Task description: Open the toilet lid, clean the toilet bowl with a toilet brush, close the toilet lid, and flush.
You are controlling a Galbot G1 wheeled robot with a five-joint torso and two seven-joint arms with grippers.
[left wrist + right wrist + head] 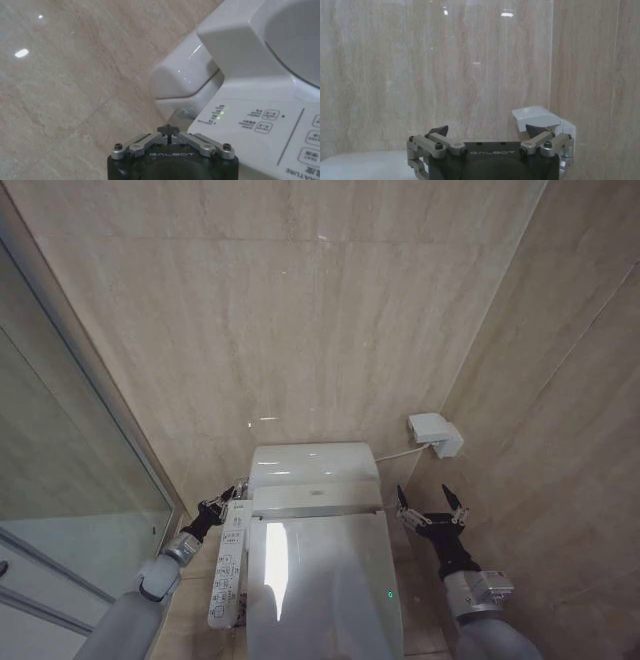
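Lid [325, 585] down flat over the bowl, dead centre under the head camera. Left gripper [232, 494] pinched shut at the control panel [228, 565] beside the flush lever [184, 112]; could slip onto the panel buttons. Right gripper [432, 502] spread wide, empty, near the wall box [435, 434]; could clip it.

Beige tiled floor [195, 620], the white toilet [315, 580] apparently standing directly on it.
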